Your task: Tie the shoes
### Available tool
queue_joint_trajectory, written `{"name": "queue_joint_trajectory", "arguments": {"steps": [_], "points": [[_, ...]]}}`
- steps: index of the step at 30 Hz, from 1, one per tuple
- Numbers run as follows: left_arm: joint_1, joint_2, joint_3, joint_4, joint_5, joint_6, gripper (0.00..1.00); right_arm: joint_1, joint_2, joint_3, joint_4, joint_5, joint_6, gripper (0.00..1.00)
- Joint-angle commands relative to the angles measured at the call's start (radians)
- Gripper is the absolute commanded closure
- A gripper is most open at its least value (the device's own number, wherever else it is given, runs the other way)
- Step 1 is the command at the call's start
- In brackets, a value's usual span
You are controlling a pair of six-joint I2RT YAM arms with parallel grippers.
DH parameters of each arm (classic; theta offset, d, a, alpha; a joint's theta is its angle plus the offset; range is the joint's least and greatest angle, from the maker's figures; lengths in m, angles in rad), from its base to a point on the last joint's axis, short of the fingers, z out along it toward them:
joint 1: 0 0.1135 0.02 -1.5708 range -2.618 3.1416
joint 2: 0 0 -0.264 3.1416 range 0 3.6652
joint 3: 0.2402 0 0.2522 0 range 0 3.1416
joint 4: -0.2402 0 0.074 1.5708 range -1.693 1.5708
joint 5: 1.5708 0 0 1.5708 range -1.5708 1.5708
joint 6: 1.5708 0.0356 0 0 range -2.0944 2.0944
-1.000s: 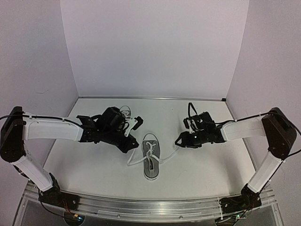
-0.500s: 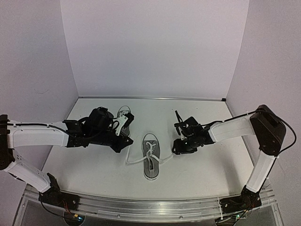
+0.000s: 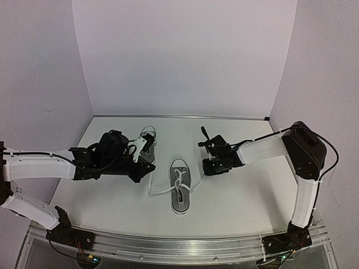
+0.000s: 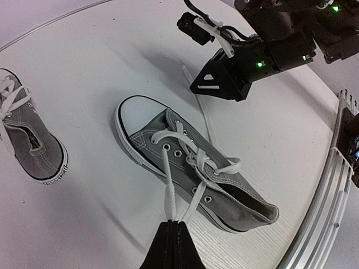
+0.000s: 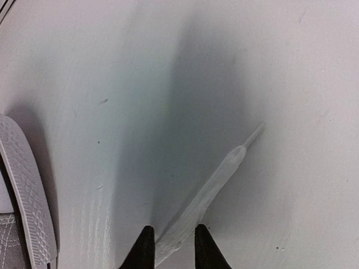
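The grey canvas sneaker with the white toe cap (image 3: 180, 193) sits in the middle of the white surface (image 3: 247, 196), with its twin (image 3: 147, 139) further back. The left claw (image 4: 173, 224) is pinching one white lace (image 4: 168, 188). The right claw (image 5: 171, 232) straddles the other lace end (image 5: 219, 176), which lies flat; I can't tell whether it grips.

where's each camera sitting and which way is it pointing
top external: above and behind the bases, looking down over the table to the back wall; left arm and right arm show.
left wrist: on the left arm, facing right across the near shoe; left gripper pinches its laces.
right wrist: low, facing down at the table; right gripper straddles a lace end.
shared: top and left wrist both show near shoe, far shoe, right gripper.
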Motion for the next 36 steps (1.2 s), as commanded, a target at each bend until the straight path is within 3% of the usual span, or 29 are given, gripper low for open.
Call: {"name": "queue_joint_trajectory", "arguments": {"steps": [1,10,15,19,24,34,36], "points": [[0.005,-0.04,-0.017,0.066,-0.029,-0.013,1.0,0.01,0.023,-0.004,-0.107,0.036,-0.02,1.0],[0.004,-0.058,-0.038,0.078,-0.036,-0.014,1.0,0.02,-0.186,-0.006,-0.081,-0.016,-0.037,1.0],[0.006,-0.111,-0.076,0.131,-0.017,-0.008,1.0,0.027,-0.339,0.008,-0.003,-0.163,-0.056,1.0],[0.005,-0.218,-0.153,0.192,-0.011,-0.011,1.0,0.062,-0.366,0.064,0.039,-0.29,-0.073,1.0],[0.006,-0.337,-0.243,0.207,-0.047,-0.032,1.0,0.145,-0.297,0.164,0.098,-0.388,-0.082,1.0],[0.004,-0.583,-0.48,0.299,-0.028,-0.149,1.0,0.319,0.03,0.426,0.131,-0.42,-0.073,1.0],[0.004,-0.628,-0.505,0.293,-0.036,-0.166,1.0,0.336,0.078,0.467,0.128,-0.435,-0.065,0.89]]}}
